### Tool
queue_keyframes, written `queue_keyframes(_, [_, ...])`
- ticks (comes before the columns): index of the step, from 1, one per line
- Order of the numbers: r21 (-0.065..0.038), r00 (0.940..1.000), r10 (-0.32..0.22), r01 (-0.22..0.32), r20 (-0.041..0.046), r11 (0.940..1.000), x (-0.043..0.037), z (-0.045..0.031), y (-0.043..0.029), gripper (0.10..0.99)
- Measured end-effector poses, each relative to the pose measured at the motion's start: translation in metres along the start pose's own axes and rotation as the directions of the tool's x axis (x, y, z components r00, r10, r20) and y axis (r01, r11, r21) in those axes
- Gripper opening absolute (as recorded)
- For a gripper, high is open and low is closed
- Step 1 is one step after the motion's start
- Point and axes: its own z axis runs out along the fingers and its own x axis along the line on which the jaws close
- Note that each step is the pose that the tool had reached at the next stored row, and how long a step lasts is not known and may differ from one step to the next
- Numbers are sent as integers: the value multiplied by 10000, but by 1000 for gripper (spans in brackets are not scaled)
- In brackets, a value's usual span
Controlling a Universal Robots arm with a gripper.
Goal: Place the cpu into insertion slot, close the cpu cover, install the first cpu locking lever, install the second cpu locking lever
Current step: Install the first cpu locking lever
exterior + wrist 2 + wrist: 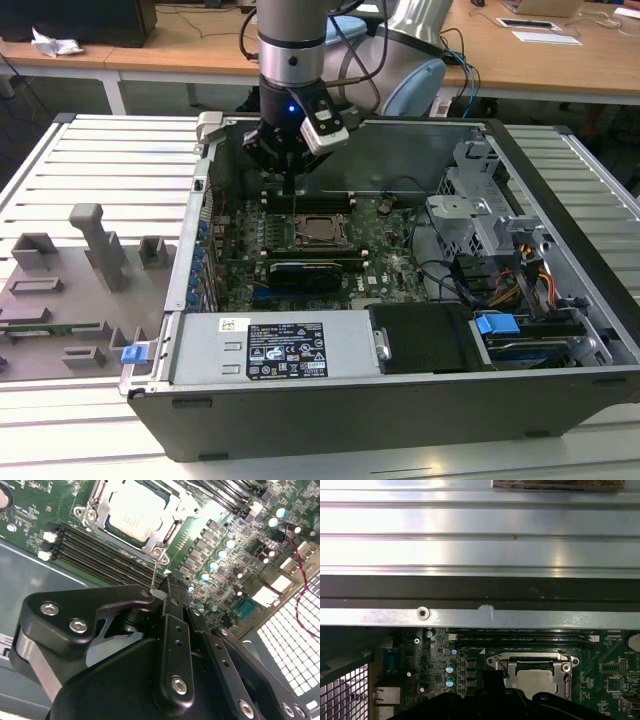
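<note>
Shows black gripper (167,587), jaws together, touching thin steel-wire locking lever (154,572) beside square silver metal cpu cover (169,530); judged springy, slippery, best caught near free end.

Bright, even room light — glare streaks the metal rails (480,550).

Cut off by the second wrist view's edge: one side of the cpu (134,511) and of the cpu cover (169,530). Hidden under the black body of the gripper (167,587) in that view: one end of a thin locking lever (154,572). Hidden behind that body in the first wrist view: one edge of the cpu. Too small to tell in the exterior view: lie of the lever.
</note>
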Motion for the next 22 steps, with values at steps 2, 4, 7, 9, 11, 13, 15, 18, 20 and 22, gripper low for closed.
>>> queue_keyframes(2, [0, 10000, 1, -1, 1, 10000, -24, 3, 0, 106])
queue_keyframes(4, [0, 10000, 0, 0, 0, 10000, -74, 7, 0, 106])
queue_keyframes(7, [0, 10000, 1, -1, 0, 10000, -126, 12, -1, 106])
queue_keyframes(9, [-98, 10000, 1, -1, 0, 10000, -138, 15, -1, 106])
queue_keyframes(11, [-308, 10000, -17, 18, 1, 9995, -138, 19, -2, 106])
queue_keyframes(13, [-321, 9999, -143, 143, 10, 9994, -138, 28, -3, 106])
queue_keyframes(15, [-321, 9988, -491, 491, 18, 9983, -139, 39, -3, 106])
queue_keyframes(18, [-320, 9982, -593, 594, 20, 9977, -172, 72, 0, 106])
queue_keyframes(20, [-321, 9983, -581, 581, 22, 9978, -223, 89, 2, 106])
queue_keyframes(22, [-320, 9983, -577, 577, 22, 9978, -245, 101, 3, 106])
